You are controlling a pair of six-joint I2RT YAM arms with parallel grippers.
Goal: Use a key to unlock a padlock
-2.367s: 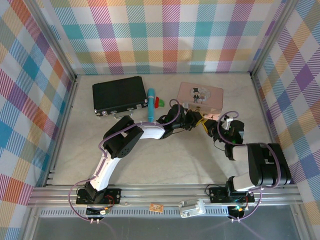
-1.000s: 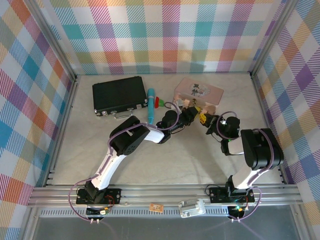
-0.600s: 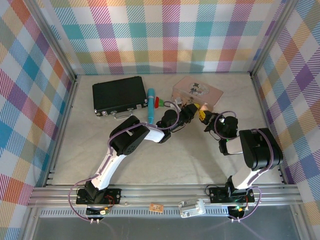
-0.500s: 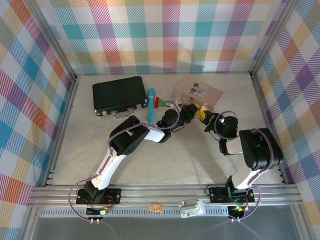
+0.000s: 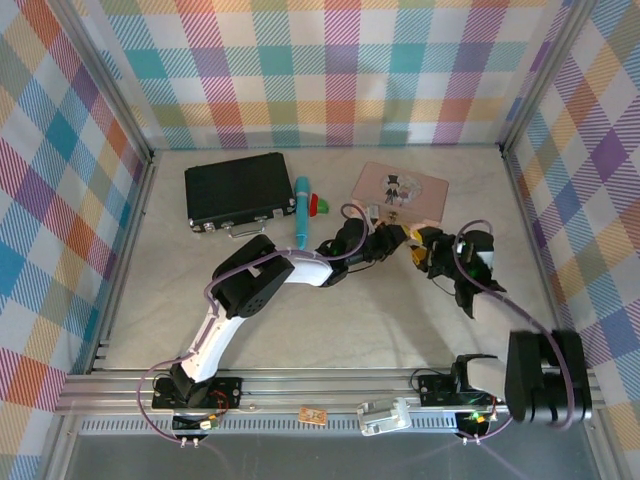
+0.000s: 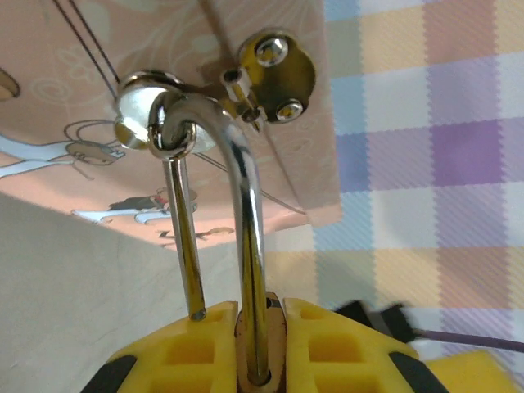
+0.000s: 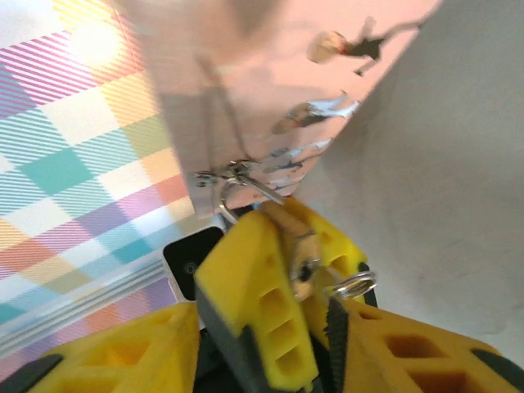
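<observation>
Where the desk [image 5: 330, 320] runs toward its far wall, the pink tin [image 5: 405, 188] lies flat. At the tin's near edge the left tool [image 5: 392, 238] is clamped on the padlock [image 6: 250, 246] (its silvery shackle threads the tin's ring [image 6: 182, 139]). The right tool [image 5: 424, 256] sits just beside it. The key [image 7: 308, 267] shows close by the padlock; that tool is about half open; whether it is moving wider or narrower I cannot tell.
</observation>
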